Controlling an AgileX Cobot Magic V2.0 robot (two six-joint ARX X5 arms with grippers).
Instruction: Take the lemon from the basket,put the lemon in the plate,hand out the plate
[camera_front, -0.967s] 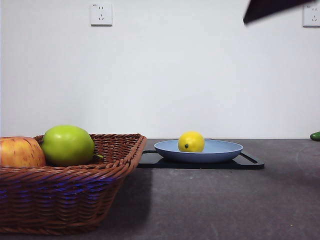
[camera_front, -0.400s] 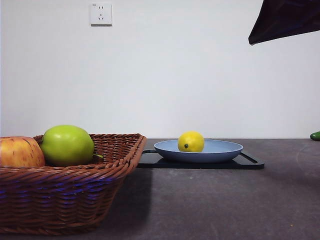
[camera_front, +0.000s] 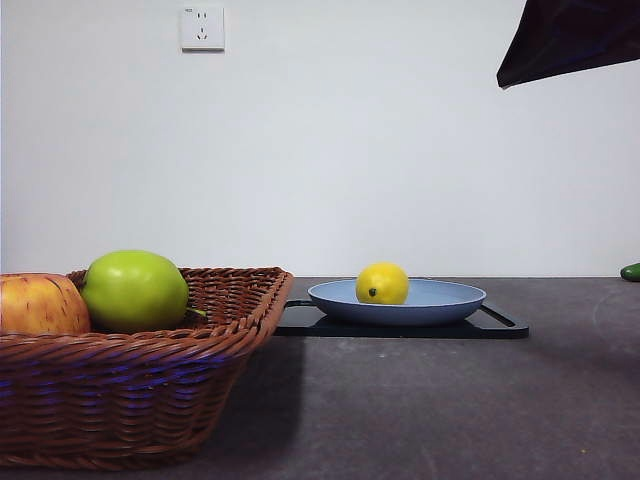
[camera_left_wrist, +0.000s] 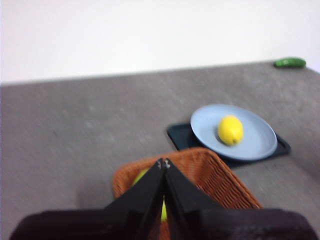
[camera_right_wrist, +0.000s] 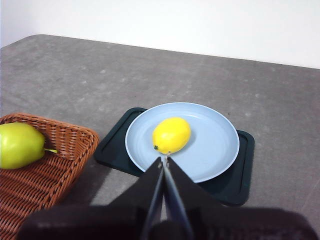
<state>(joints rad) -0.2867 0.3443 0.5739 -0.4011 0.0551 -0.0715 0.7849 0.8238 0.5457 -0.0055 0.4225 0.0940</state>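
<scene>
On the light blue plate (camera_right_wrist: 182, 141), a little off its centre toward the basket side, lies the lemon (camera_right_wrist: 171, 135), its dark-spotted end turned toward the right gripper (camera_right_wrist: 164, 159), which hangs above and short of the plate's near rim with its two black jaws pressed together and nothing between them. From the wrist view the lemon sits just past the jaw tips, apart from them. The plate itself rests on a flat black tray (camera_right_wrist: 235, 179) on the grey table (camera_right_wrist: 280, 100). Seen from the front, that arm shows only as a dark mass at the upper right corner, well above the plate (camera_front: 440, 300) and the lemon (camera_front: 382, 283). The left gripper (camera_left_wrist: 163, 163) is held high over the basket (camera_left_wrist: 210, 175), jaws likewise closed and empty, with the lemon (camera_left_wrist: 230, 130) on the plate (camera_left_wrist: 255, 137) well beyond it. A green apple (camera_front: 135, 291) and a red-yellow apple (camera_front: 40, 305) lie side by side in the wicker basket (camera_front: 190, 350), which stands near the tray without touching the plate. A small green object (camera_front: 630, 271) lies at the table's far right edge. Compared with one second ago, the dark arm in the front view's corner has come lower and fills more of it; against half a second ago it looks the same. The lemon, plate and basket have not shifted.
</scene>
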